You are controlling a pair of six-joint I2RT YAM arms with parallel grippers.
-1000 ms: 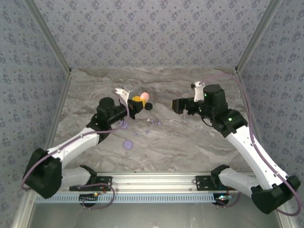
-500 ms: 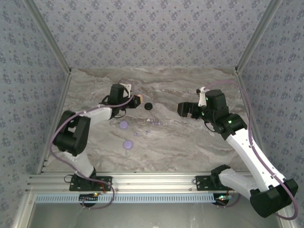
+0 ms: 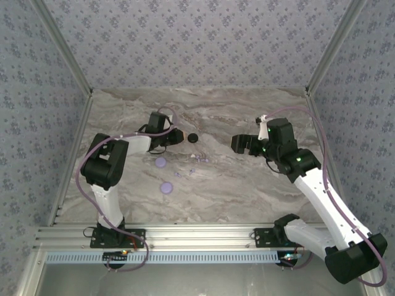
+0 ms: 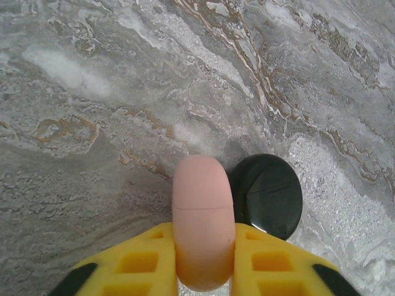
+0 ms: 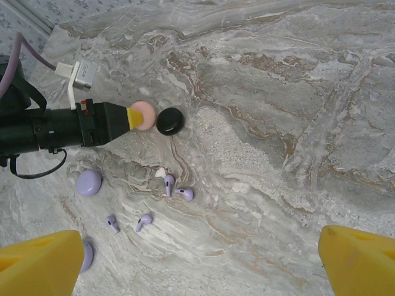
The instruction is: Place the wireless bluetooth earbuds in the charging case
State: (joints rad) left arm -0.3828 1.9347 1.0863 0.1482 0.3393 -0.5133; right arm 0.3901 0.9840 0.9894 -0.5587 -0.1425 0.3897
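The left end effector (image 4: 203, 250) was clamped on a smooth pink oval charging case (image 4: 203, 216), its yellow fingers (image 4: 139, 265) pressing either side while the case's rounded end stuck out ahead of them. A seam ran across the case. A glossy black round disc (image 4: 266, 195) lay flat on the grey marbled surface (image 4: 92, 111), just beside the pink case on its right; whether the two touched could not be told.

In the right wrist view, four small lavender stemmed earbuds (image 5: 168, 184) lay loose on the surface, well apart from the pink case. Two sat close together nearer the black disc, and two more (image 5: 144, 221) sat further off. A tiny white bit (image 5: 160, 172) lay just beside the first pair. A lavender rounded disc (image 5: 89, 182) rested below the left arm, and a second one (image 5: 86, 256) showed partly behind a yellow fingertip.

The right end effector (image 3: 242, 144) hung above the surface, well away from the earbuds, its fingers spread wide apart and holding nothing.
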